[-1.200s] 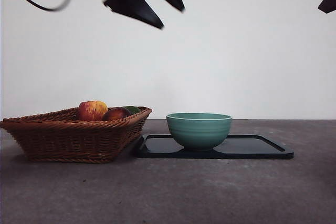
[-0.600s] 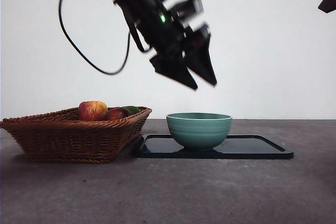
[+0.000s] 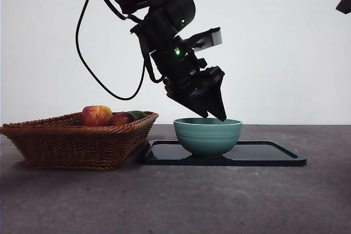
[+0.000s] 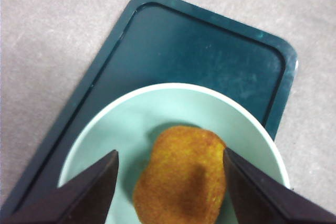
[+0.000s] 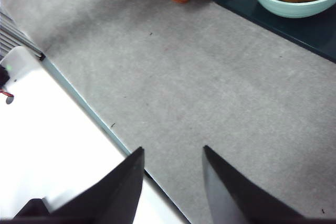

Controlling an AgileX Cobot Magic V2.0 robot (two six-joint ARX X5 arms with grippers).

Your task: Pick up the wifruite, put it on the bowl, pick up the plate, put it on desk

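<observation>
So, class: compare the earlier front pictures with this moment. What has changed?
The left gripper has swung down from the top edge to the ribbed teal-green bowl's rim, jaws open around the tan-brown oval fruit in it. Bowl, dark tray and wicker basket stayed put.

Tan-brown wifruite (image 4: 181, 179) lies inside teal bowl (image 3: 208, 135) on desk (image 3: 175, 201).

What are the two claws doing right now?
Left gripper: open, just above the wifruite in the bowl.
Right gripper: open, empty.

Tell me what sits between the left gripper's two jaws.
The wifruite, lying in the bowl, shows between the open jaws of the left gripper in the left wrist view; contact cannot be told.
</observation>
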